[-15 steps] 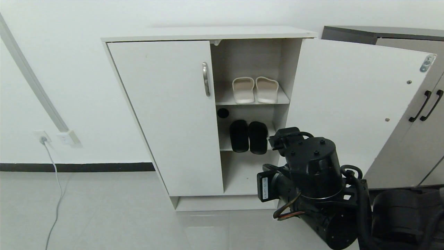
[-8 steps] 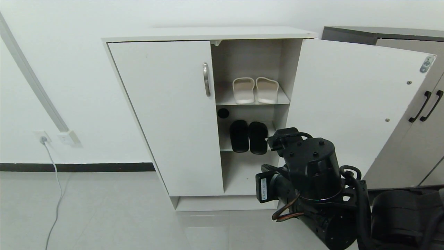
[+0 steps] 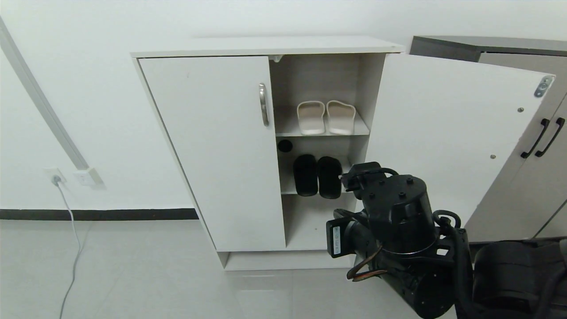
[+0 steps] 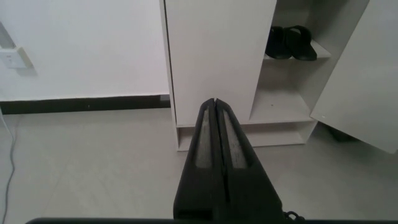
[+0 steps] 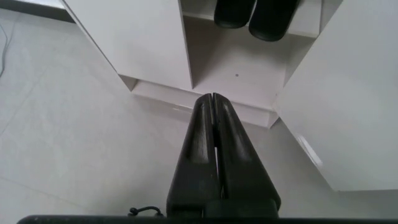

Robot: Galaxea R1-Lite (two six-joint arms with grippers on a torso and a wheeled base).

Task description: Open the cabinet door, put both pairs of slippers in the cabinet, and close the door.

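One white cabinet point(image 3: 266, 44), two beige slippers point(image 3: 311, 118), two black slippers point(image 3: 305, 175), one grey cabinet point(image 3: 531, 199)

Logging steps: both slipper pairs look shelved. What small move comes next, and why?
Probably bring the right gripper behind the open white cabinet door and push it shut: the cream slippers and black slippers already sit on shelves, and that gripper is shut, empty.

Bright, even light is filling the scene; the cabinet interior point(image 3: 319, 79) is lying in soft shadow, the floor point(image 3: 133, 274) gleaming faintly.
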